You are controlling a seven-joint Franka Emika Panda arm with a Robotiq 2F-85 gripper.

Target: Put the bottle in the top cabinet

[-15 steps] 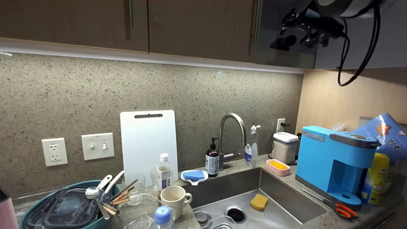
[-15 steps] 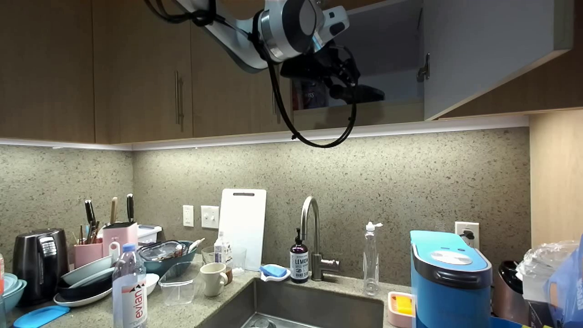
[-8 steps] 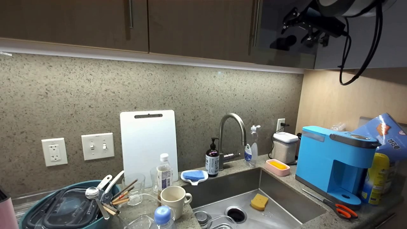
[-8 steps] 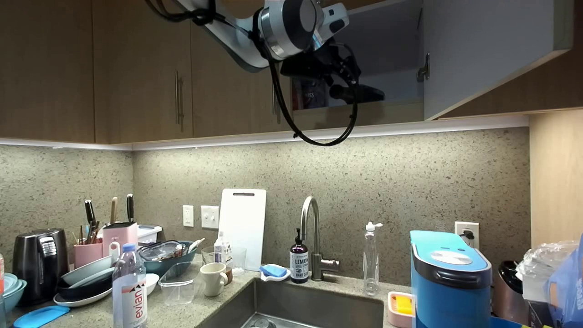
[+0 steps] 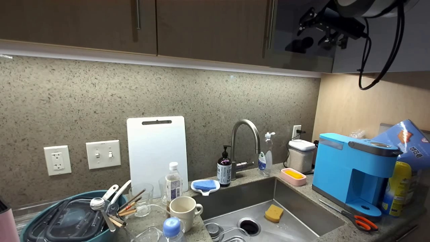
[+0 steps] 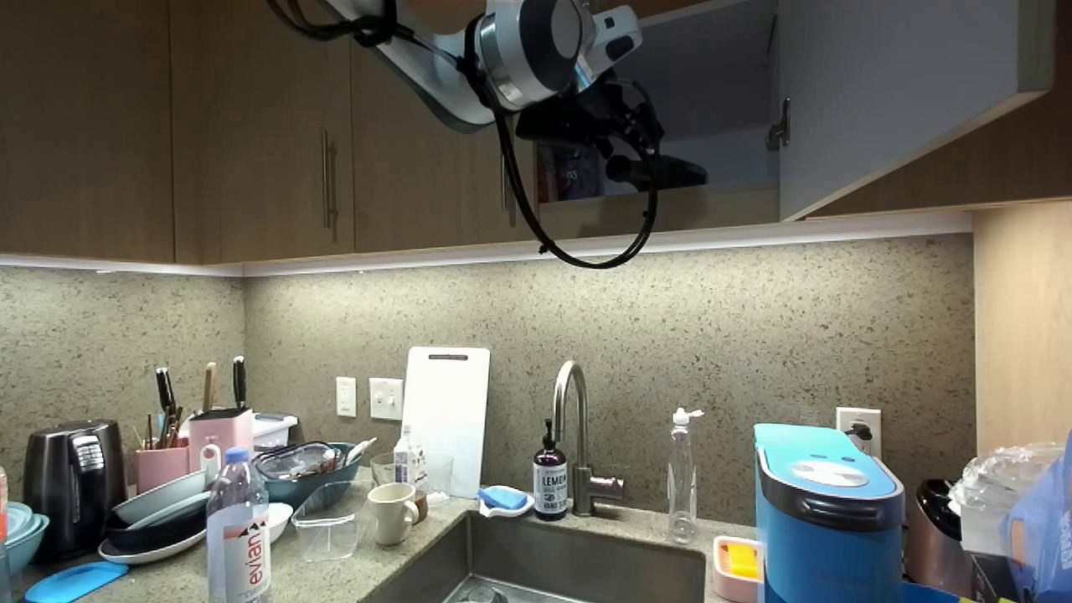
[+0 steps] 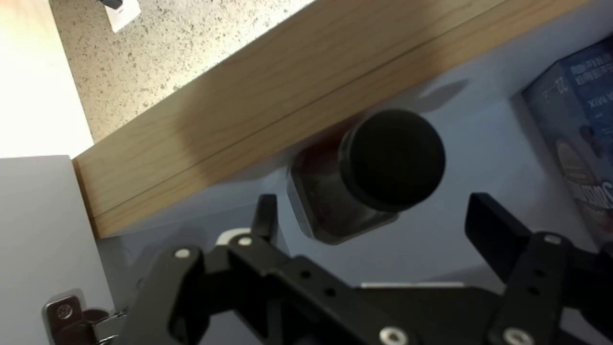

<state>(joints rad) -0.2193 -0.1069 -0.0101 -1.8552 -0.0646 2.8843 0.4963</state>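
The dark bottle [image 7: 368, 175] lies on its side inside the open top cabinet, its round black cap facing out, in the wrist view. It shows as a dark shape in both exterior views [image 5: 297, 46] [image 6: 680, 172]. The top cabinet's pale wood bottom edge [image 7: 215, 148] runs beside the bottle and shows in both exterior views [image 5: 302, 62] [image 6: 712, 208]. The cabinet's outer door face and handle are hidden. My gripper [image 7: 372, 211] is open and empty. Its fingers are wide apart, just outside the opening and a little above the bottle, not touching it.
The cabinet door [image 6: 913, 92] stands swung open on the right, its metal hinge [image 7: 67, 311] inside. A blue box [image 7: 591, 136] stands in the cabinet. Wood doors with long handles [image 6: 427, 151] adjoin. Below are the faucet [image 6: 574, 435], pump soap [image 6: 550, 481] and blue coffee machine [image 6: 829, 519].
The arm and its hanging cable shift very slightly between one second and half a second ago, then hold still. The bottle has not moved, and the gripper stays open.
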